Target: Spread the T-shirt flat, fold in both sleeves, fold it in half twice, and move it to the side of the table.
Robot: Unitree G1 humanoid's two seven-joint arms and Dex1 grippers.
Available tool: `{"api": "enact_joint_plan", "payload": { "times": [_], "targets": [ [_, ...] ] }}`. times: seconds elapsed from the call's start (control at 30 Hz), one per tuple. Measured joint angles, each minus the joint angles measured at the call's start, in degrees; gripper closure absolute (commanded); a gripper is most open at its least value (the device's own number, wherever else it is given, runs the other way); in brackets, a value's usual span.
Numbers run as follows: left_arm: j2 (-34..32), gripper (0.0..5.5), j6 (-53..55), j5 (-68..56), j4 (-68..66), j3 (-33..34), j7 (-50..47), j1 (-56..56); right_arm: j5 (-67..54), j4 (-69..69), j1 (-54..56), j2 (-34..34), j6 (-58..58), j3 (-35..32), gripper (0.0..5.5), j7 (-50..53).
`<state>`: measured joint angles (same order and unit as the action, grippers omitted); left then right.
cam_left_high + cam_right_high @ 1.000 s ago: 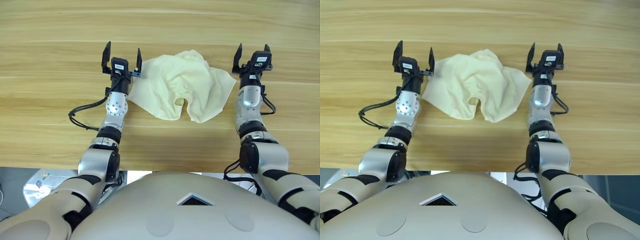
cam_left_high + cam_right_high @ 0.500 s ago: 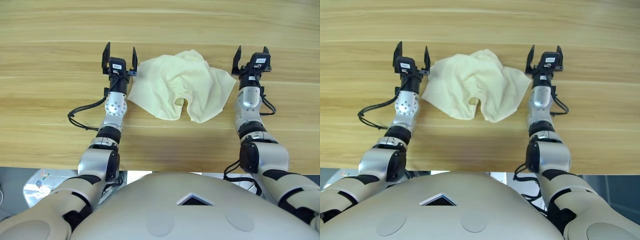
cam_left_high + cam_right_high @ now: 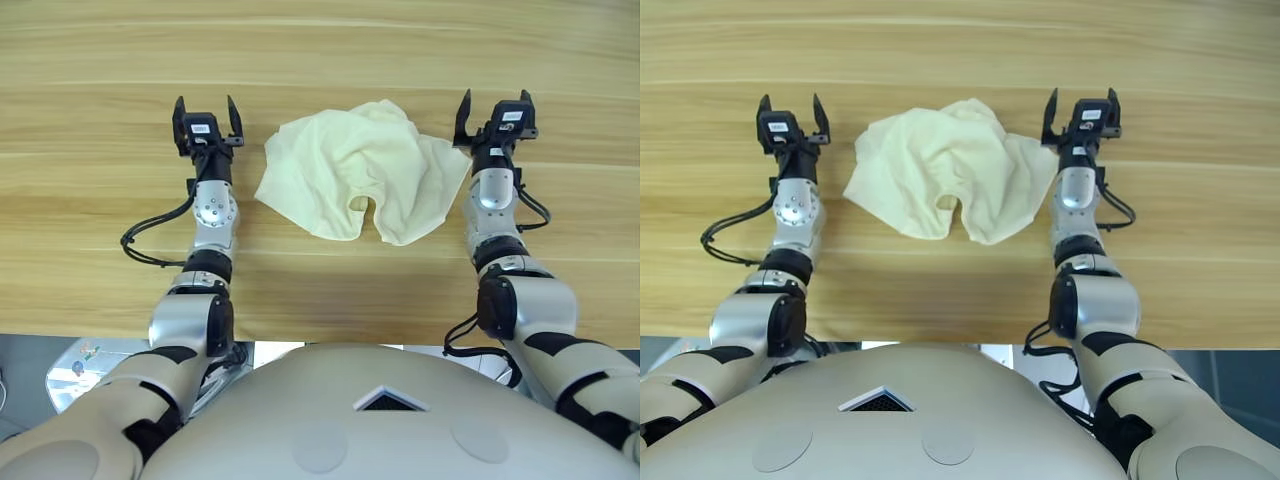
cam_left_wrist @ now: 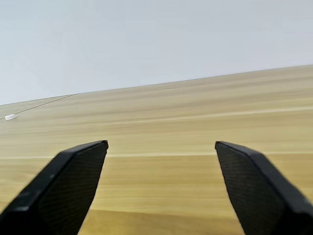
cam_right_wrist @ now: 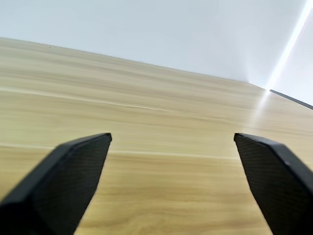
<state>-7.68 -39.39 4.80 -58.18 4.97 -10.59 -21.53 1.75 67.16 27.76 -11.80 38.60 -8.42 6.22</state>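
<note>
A pale yellow T-shirt (image 3: pixel 360 170) lies crumpled in a heap on the wooden table (image 3: pixel 320 50), between my two arms. My left gripper (image 3: pixel 206 110) stands open to the left of the shirt, a small gap apart from its edge, with nothing between its fingers (image 4: pixel 73 186). My right gripper (image 3: pixel 494 105) stands open just beyond the shirt's right corner, and its fingers (image 5: pixel 68 176) frame bare wood. The shirt's sleeves are hidden in the bunched folds.
Bare wood stretches far beyond the shirt and to both sides. The table's near edge (image 3: pixel 320 340) runs just in front of my body. A black cable (image 3: pixel 150 230) loops from the left forearm over the table.
My left gripper has slid left, away from the shirt's edge it stood against. My right gripper has shifted slightly left toward the shirt. The shirt has hardly moved.
</note>
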Motion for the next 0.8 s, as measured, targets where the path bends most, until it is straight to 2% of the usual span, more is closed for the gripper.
{"api": "enact_joint_plan", "payload": {
  "times": [0.23, 0.4, 0.8],
  "targets": [
    [0.0, 1.43, -0.3, 0.1, 0.1, 0.0, -0.4, 0.0, 0.0, 0.0, 0.0, 0.0, 0.1, 0.0, 0.92, 0.0],
    [0.0, 1.43, -0.4, 0.2, 0.3, -0.1, -0.6, 0.2, 0.8, -0.4, -0.2, -0.2, 0.8, 0.1, 1.63, 0.8],
    [0.0, 1.43, -0.5, 0.6, 1.3, -0.2, -0.6, 1.3, 1.5, -1.1, -0.6, -0.3, 0.9, 0.0, 1.63, 1.3]
  ]
}}
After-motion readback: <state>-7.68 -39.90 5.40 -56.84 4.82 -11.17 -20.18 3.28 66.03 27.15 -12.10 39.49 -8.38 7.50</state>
